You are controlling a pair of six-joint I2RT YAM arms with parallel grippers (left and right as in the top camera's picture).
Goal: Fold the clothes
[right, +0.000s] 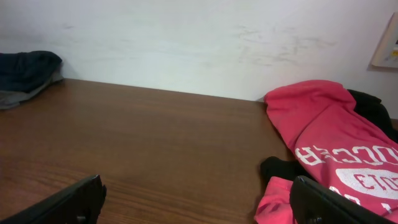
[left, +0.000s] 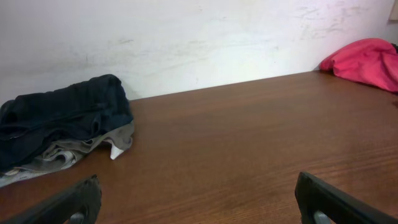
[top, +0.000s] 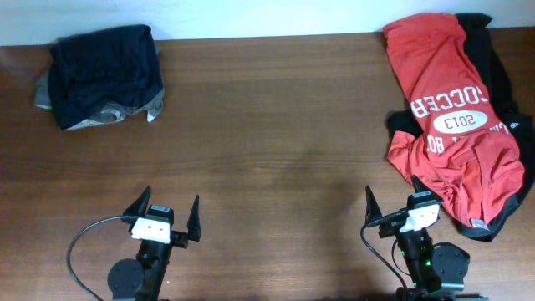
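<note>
Mostly hidden under red jersey (top: 443, 84): black garment (top: 501, 73).

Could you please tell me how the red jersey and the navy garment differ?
The red jersey is spread long on the right, white-lettered; the navy garment is bunched compactly on the left, plain. The jersey takes more room. Each lies over another: a black garment, a grey-brown garment.

The red jersey (top: 451, 92) reads "SOCCER" in white and "2013" in red on a white oval.
</note>
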